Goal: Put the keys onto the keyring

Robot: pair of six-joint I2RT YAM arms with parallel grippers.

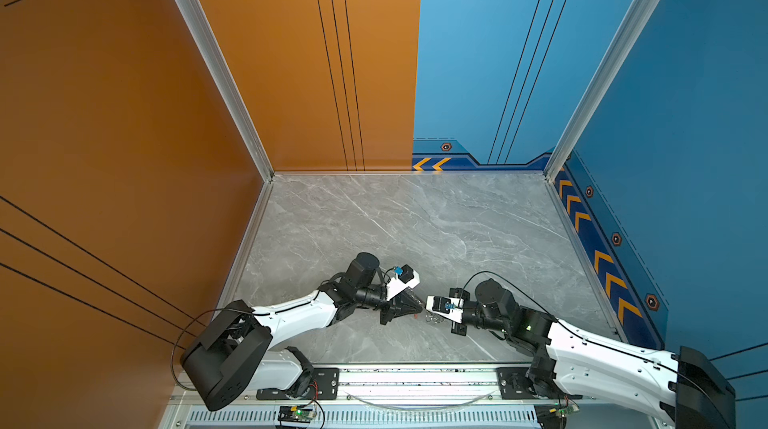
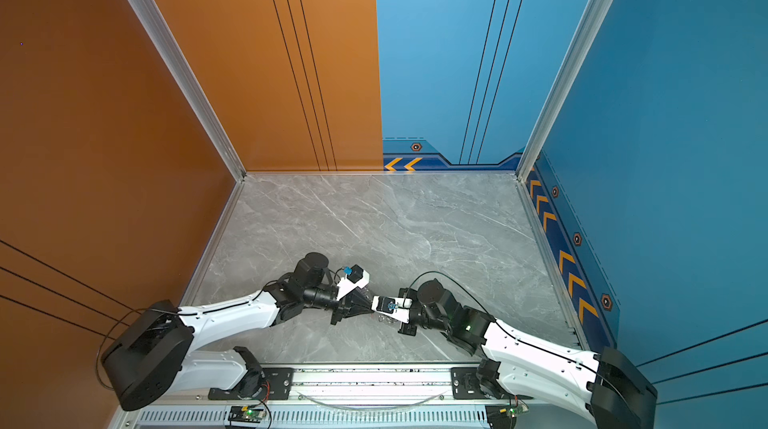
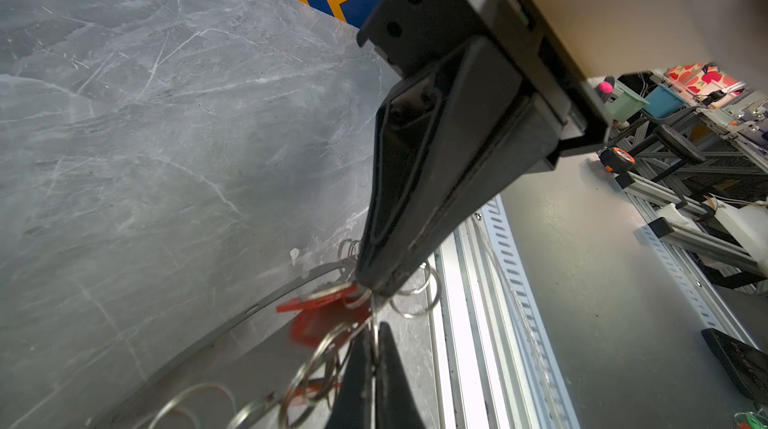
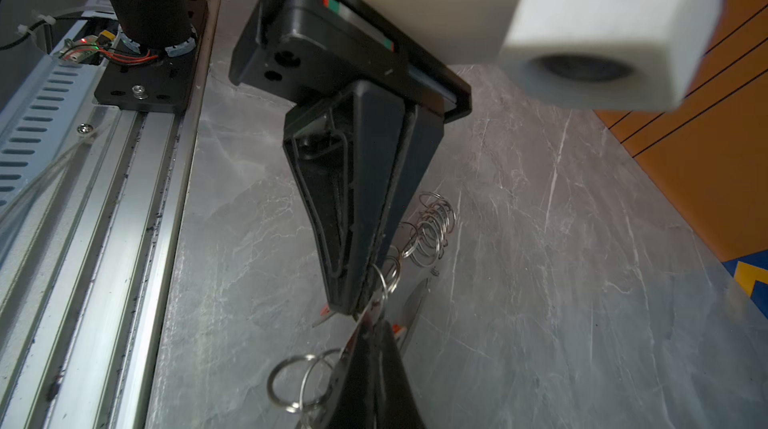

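Two tools tip to tip: left tool [image 4: 353,308] closed on one keyring [image 4: 432,231] ring; right tool [image 3: 370,287] closed, hold unclear. Two red-tagged keys [image 3: 324,316] at tips.

No lettering can be read; only orange chevron arrows [image 1: 417,164] and hexagonal badges mark the blue wall band [image 1: 457,160].

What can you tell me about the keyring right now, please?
The keyring is a thin flat band curving over the grey table, strung with many silver wire split rings. It sits near the front rail; the shut left gripper and shut right gripper meet tip to tip among its rings.
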